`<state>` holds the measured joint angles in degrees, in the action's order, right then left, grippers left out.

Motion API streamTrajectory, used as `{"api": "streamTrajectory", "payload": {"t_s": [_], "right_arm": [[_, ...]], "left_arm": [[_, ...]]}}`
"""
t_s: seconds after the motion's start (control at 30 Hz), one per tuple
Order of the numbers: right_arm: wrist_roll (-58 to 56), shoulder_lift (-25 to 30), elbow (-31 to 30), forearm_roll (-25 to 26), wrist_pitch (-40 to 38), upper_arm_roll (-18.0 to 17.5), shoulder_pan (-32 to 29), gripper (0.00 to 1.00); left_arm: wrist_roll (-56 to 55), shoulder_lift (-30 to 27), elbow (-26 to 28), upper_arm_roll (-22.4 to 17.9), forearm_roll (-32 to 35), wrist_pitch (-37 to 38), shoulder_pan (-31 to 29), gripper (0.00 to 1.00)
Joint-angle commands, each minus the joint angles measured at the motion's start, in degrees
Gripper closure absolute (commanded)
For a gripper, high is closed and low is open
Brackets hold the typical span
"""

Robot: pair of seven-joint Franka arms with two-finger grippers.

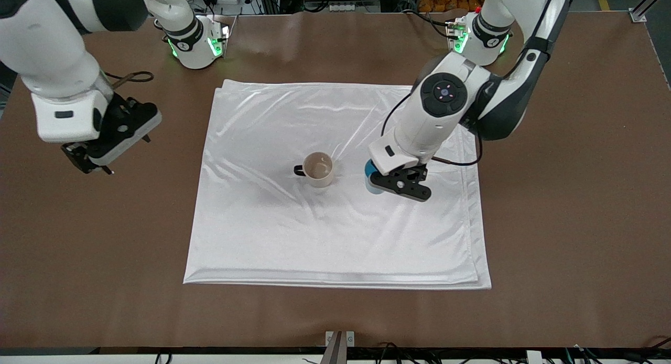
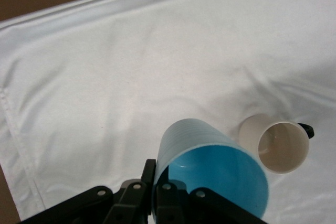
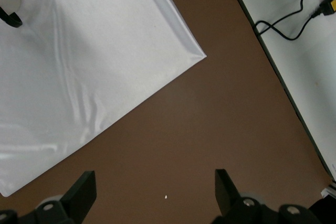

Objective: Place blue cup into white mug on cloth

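A: State of the left gripper (image 1: 389, 184)?

B: Its jaws are closed on the rim wall of the cup (image 2: 210, 174), one black finger (image 2: 167, 199) inside the rim and one outside. The cup is smooth light-blue plastic, tapered, with fine horizontal ridges on the outside wall and a glossy brighter blue interior. In the left wrist view it is tilted, mouth toward the camera.

A: Where is the cup?

B: Over the cloth (image 1: 335, 222), beside the mug (image 1: 317, 169), toward the left arm's end of the table. Whether its base touches the fabric cannot be told.

A: Describe the mug.

B: Round, cream, matte, with a pale interior and a small black handle (image 1: 299, 170). It stands upright near the cloth's centre.

A: And the cloth?

B: Shiny white fabric, roughly square, folded in layers, creased. It lies flat on the brown table (image 1: 566, 238).

A: The right gripper (image 1: 94, 162)?

B: Jaws spread wide, holding nothing. It waits over bare table near the cloth's corner (image 3: 202, 55), well apart from the mug.
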<state>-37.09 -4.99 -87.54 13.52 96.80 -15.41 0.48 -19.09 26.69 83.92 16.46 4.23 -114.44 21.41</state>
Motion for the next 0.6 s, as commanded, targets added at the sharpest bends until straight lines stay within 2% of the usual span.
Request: {"api": "streamTrajectory", "payload": {"t_s": [0.0, 0.17, 0.37, 0.57], "right_arm": [[0.7, 1.5, -0.5, -2.2, -1.8, -0.7, -4.9, 0.00], [0.7, 0.9, -0.7, -6.4, -1.3, -0.6, -10.1, 0.00], [1.0, 0.7, -0.9, -6.5, -0.4, -0.5, -12.8, 0.00], [10.0, 0.8, -0.7, -5.9, -1.7, -0.9, -12.3, 0.00]], "left_arm": [[-2.4, 2.4, -1.1, -0.4, -0.9, -0.5, 3.8, 1.00], [-3.6, 4.6, -1.1, -0.4, -0.9, -3.8, 6.5, 1.00], [-4.1, 5.9, -1.1, -0.4, -0.9, -7.3, 8.5, 1.00], [-4.0, 7.9, -1.1, -0.6, -0.7, -10.6, 10.6, 1.00]]}}
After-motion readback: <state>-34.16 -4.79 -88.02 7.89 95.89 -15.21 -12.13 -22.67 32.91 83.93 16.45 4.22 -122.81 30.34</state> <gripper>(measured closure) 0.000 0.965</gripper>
